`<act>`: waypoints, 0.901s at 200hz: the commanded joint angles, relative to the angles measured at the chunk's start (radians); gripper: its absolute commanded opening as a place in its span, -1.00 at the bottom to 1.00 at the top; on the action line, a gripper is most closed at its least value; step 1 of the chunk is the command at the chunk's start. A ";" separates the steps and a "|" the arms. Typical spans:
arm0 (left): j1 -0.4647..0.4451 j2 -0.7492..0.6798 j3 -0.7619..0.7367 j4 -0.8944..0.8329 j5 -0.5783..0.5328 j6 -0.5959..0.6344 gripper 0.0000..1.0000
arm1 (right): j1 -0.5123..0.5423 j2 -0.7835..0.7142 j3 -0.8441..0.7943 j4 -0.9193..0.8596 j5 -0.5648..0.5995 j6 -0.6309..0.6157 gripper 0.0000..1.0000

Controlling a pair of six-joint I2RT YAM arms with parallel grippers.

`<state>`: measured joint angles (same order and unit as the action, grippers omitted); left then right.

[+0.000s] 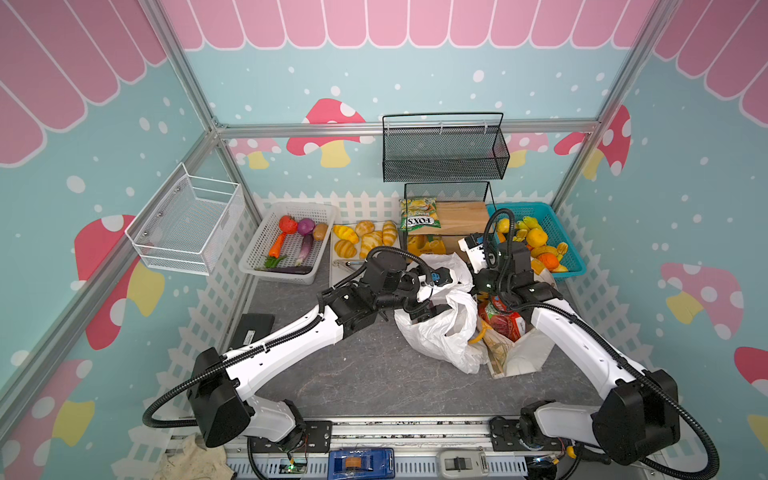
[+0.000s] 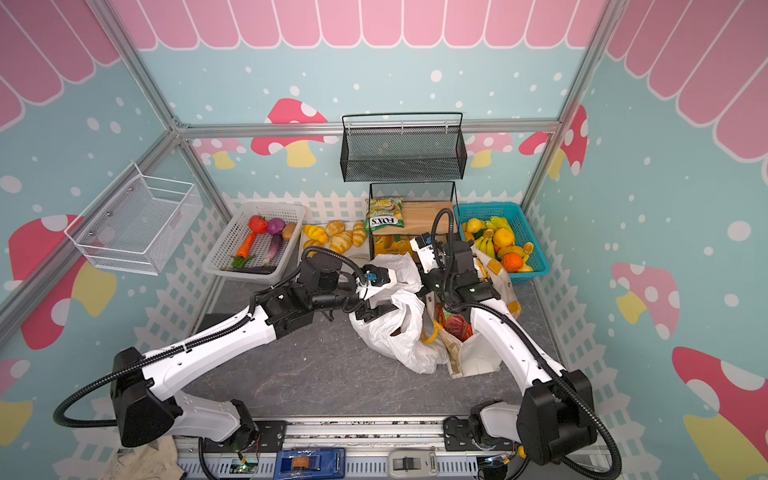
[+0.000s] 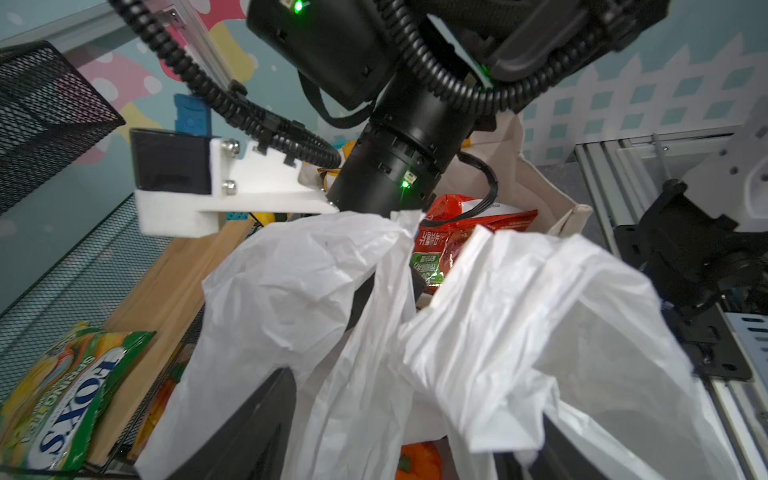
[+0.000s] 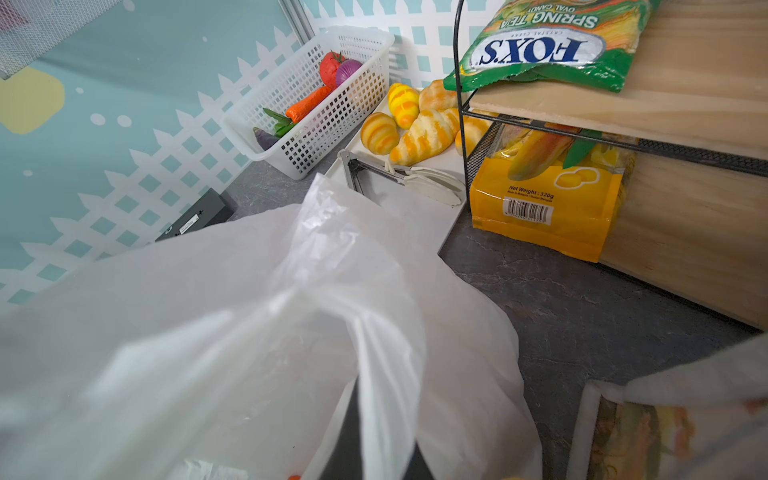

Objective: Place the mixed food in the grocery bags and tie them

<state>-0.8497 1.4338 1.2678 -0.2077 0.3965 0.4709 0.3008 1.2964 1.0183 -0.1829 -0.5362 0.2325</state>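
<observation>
Right wrist, white bag foreground, rolls behind

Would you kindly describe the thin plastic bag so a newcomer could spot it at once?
Look at the middle of the grey tabletop. The plastic bag lies there beside the stiff tote with yellow handles; unlike it, it is thin, crinkly and plain white.

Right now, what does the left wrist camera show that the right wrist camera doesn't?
Left wrist only: the red snack packet behind the bag, and the right arm close above it. Right wrist only: the white basket of toy vegetables, the bread rolls and the tongs on the tray. Both: the white plastic bag filling the foreground, and the FOX'S packet.
</observation>
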 commanded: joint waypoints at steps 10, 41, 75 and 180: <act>0.003 0.024 0.047 -0.075 0.143 -0.062 0.63 | -0.003 0.016 0.038 0.014 -0.017 -0.005 -0.96; 0.003 0.066 0.076 -0.061 0.099 -0.166 0.73 | -0.002 0.027 0.038 0.025 -0.028 0.003 -0.96; 0.003 0.117 0.105 -0.002 0.080 -0.239 0.68 | -0.002 0.038 0.038 0.044 -0.049 0.018 -0.96; 0.041 -0.069 -0.077 0.183 0.065 -0.471 0.46 | 0.073 0.172 0.183 0.064 -0.204 -0.005 -0.96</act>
<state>-0.8398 1.4372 1.2221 -0.0753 0.4709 0.0963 0.3569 1.4437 1.1744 -0.1371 -0.6754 0.2562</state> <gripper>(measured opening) 0.709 0.055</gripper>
